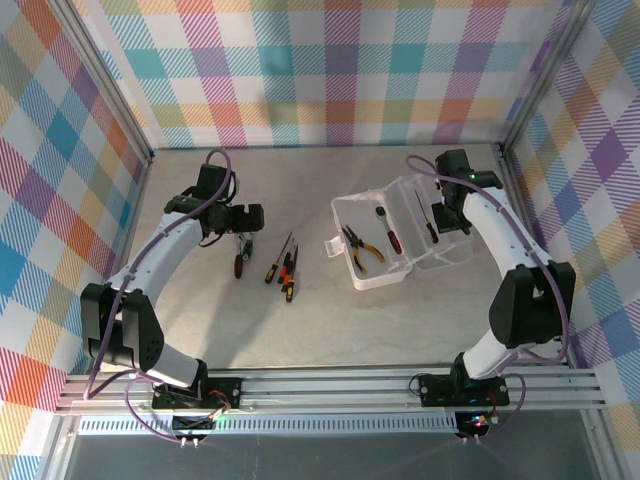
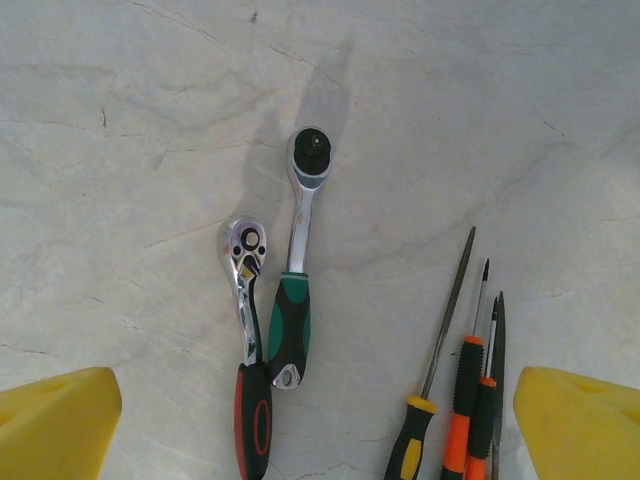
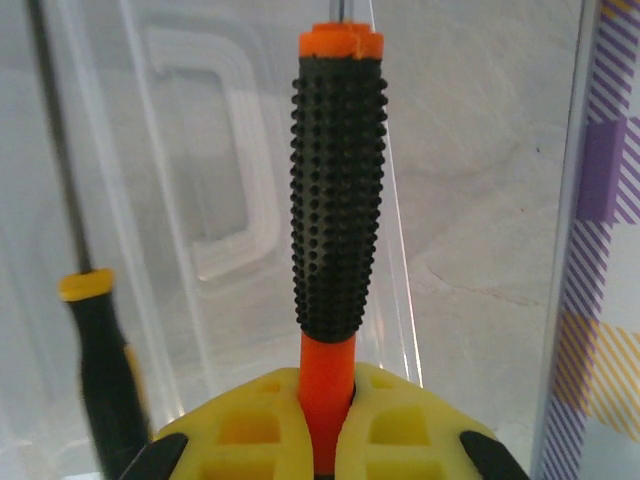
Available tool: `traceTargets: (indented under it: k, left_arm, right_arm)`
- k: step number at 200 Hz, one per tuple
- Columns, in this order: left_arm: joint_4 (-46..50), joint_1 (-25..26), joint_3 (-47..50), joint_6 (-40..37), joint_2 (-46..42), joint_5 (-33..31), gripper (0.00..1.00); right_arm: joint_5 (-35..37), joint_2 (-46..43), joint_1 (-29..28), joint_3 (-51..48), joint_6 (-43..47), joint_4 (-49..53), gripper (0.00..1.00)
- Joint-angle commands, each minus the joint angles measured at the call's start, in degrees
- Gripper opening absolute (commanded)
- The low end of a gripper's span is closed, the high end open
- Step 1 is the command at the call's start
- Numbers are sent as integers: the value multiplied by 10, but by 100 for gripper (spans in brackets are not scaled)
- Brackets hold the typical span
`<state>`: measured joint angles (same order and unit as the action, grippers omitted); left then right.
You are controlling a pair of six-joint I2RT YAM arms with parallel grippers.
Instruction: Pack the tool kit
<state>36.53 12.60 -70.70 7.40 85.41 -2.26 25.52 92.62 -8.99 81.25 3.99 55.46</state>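
Observation:
The tool kit's translucent white box [image 1: 372, 272] lies open at centre right, its lid [image 3: 215, 150] folded out to the right. Yellow-handled pliers [image 1: 362, 248] and a red-handled ratchet [image 1: 387, 228] lie inside the box. My right gripper [image 3: 327, 425] is over the lid, shut on the orange end of a black-studded screwdriver [image 3: 337, 200]. A yellow-and-black screwdriver [image 3: 100, 350] lies beside it on the lid. My left gripper [image 2: 320, 430] hangs open above two ratchets, one green-handled [image 2: 290, 320] and one red-handled [image 2: 252, 410]. Several screwdrivers [image 2: 465, 390] lie to their right.
The loose tools [image 1: 283, 268] lie on the grey tabletop between the arms, left of the box. Plaid walls close the table in; the right wall [image 3: 600, 250] stands close beside the lid and my right gripper [image 1: 452, 218].

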Motion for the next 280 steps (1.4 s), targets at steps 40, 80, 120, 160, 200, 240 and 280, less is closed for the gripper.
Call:
traceTargets:
  k: [40,80,120,160,200,240,280]
  left_arm:
    - [10,-3,8,-10,8,-4,100]
    - [9,-3,9,-10,12,-5,100]
    - [11,-3,12,-6,21,2,100]
    - [15,5,19,2,32,-2,98]
    - [16,24,23,6,65,-14,89]
    - [-21,-3,25,23,120,-20,78]
    - [-36,-31,-15,27,185,-35,68]
  right_arm:
    - [45,30,1,1,11,11,11]
    - [35,30,1,0,7,5,26]
    - [29,8,1,1,5,-3,33]
    - [-49,-64,-3,-16,1,-43,49]
    - [-166,-147,-39,-59,7,-111,93]
    - [-202,-150,-83,-64,5,-124,99]
    - [-202,-136,-107,-69,0,-130,99]
